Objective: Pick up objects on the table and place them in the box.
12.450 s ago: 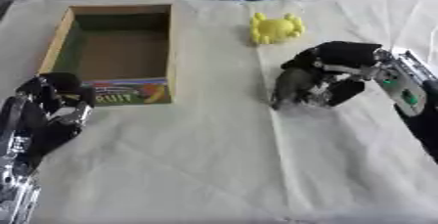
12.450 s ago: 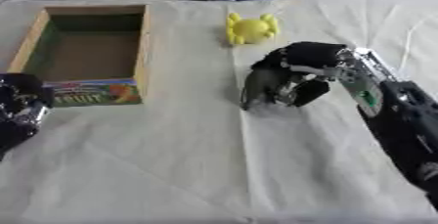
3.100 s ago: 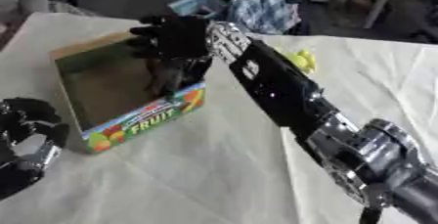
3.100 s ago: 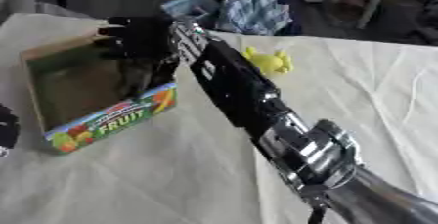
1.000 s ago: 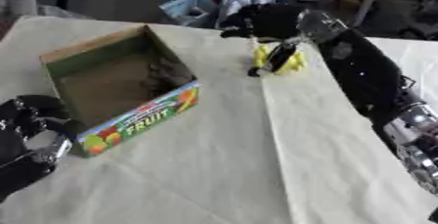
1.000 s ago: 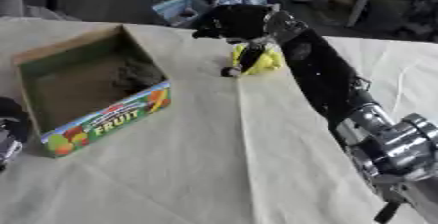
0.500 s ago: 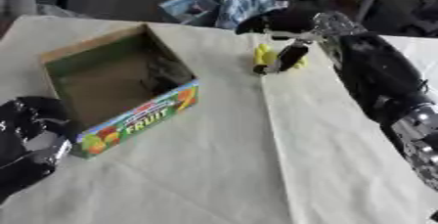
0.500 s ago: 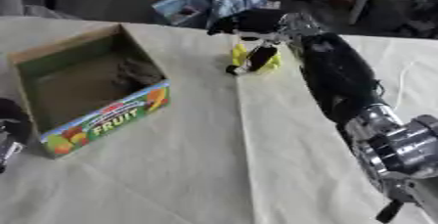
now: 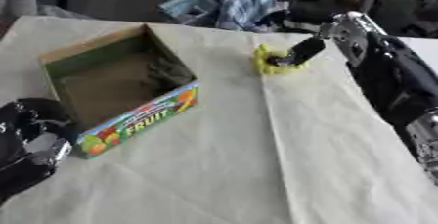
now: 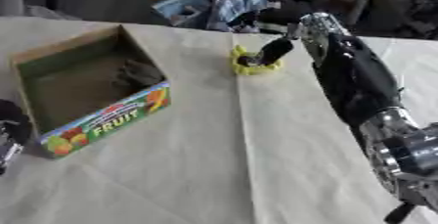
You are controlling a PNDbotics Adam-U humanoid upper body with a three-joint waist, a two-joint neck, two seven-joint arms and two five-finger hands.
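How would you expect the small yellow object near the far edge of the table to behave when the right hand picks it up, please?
The yellow object looks small and lumpy with stubby projections, so it probably won't roll, and seems light. Its bumpy shape may give the right hand, whose dark fingers are already over it, something to catch. Whether it is soft or stiff cannot be told. It lies apart from the box.

Right hand (image 9: 295, 54) blurred; contact with yellow object (image 9: 272, 65) unclear. Dark item in box (image 10: 137, 74) unidentifiable. Left hand (image 9: 30, 140) cut by frame edge.
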